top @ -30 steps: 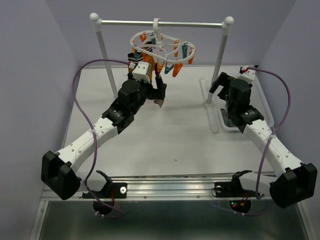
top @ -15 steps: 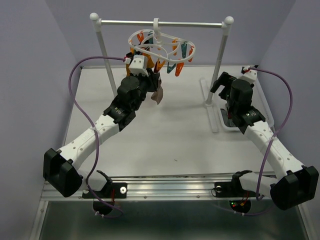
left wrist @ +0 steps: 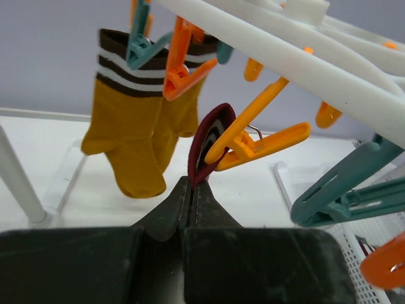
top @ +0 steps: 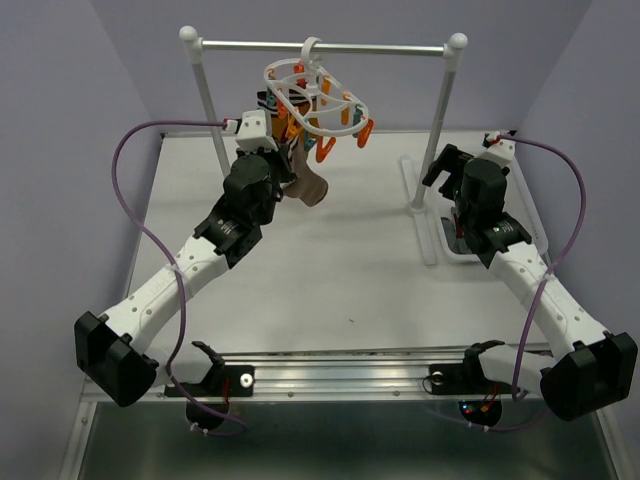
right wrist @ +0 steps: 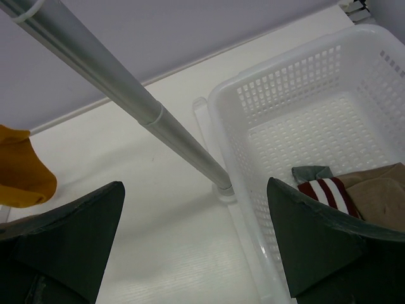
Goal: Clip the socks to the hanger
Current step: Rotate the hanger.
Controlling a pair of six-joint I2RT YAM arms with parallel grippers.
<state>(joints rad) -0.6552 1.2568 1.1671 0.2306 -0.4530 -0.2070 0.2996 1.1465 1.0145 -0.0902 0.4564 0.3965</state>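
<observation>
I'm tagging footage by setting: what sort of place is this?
Probably a robot lab bench staged as a laundry corner: white plastic clip hanger on a silver rail, white plastic basket holding socks.

A white table [top: 350, 270] stands enclosed on 3 sides by pale lavender walls [top: 60, 150], evenly lit, with only soft shadows on its surface. At the far end a silver rail [top: 380, 46] spans 2 white posts [top: 205, 100] capped with round knobs, and a white perforated plastic basket [right wrist: 304, 107] sits just beside the foot of 1 post. A ribbed aluminium strip [top: 340, 372] runs along the near edge, with a dull grey-green surface [top: 330, 445] below it.
</observation>
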